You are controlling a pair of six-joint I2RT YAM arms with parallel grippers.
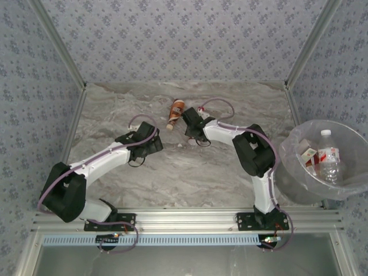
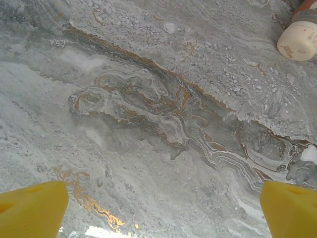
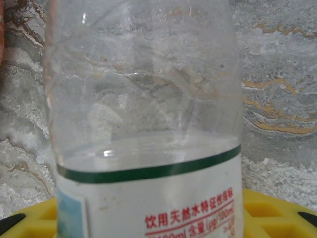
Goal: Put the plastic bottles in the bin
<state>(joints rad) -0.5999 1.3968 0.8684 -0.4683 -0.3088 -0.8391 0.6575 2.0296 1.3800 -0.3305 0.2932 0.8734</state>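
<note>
- The left fingers (image 1: 150, 144) stand wide over the bare counter (image 1: 190, 184).
- The right fingers (image 1: 192, 133) sit at a clear bottle (image 3: 143, 124); I cannot tell whether they grip it.
- A brown bottle (image 1: 175, 113) lies at their 11 o'clock.
- The bin (image 1: 299, 138), at the counter's 3 o'clock, holds a bottle and a small box.

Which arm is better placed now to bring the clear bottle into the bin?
Right: the clear bottle sits at the right gripper, and the bin stands on that side. The left gripper hangs open over table.
</note>
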